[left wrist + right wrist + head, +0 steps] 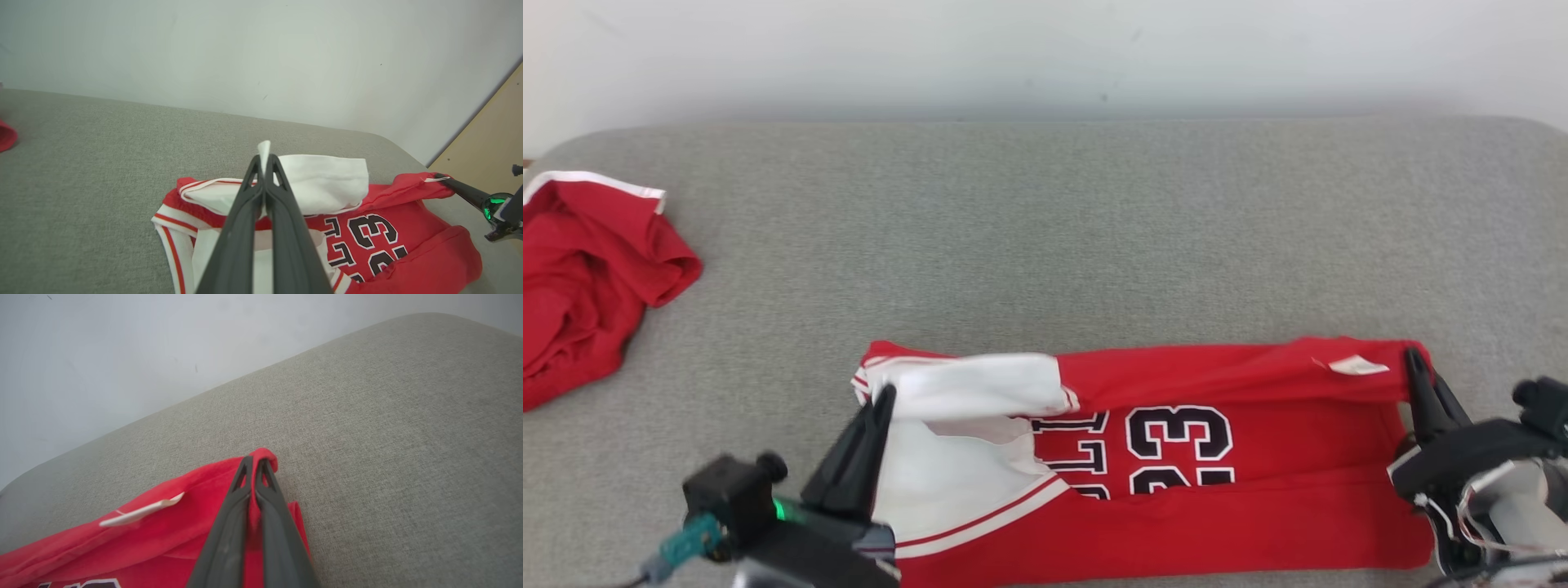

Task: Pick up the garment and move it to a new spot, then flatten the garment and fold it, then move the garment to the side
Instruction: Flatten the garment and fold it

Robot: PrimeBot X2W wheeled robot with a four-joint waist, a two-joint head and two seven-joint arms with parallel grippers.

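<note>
Garment: we have the red basketball jersey with white trim and a black number 23 (1176, 384) stretched left to right along the near side of the grey woven fabric surface (1045, 229). Its far edge is doubled over toward us.
Left end: a white panel of the jersey is turned up and over here, with the red-striped trim showing below it.
Left gripper: our left gripper (883, 398) is at the jersey's left end, fingers pressed together on a sliver of white cloth. In the left wrist view that cloth pokes out past the tips.
Right gripper: our right gripper (1410, 359) is on the jersey's far right corner, fingers clamped tight on red fabric that curls over the tips.
Tag: a small white fabric label (1357, 366) lies on the red fold, just left of the right gripper.
Other cloth: a crumpled red garment with a white band (588, 269) sits at the left edge, well apart from the jersey.
Backdrop: a pale wall (1045, 49) rises beyond the far edge.
</note>
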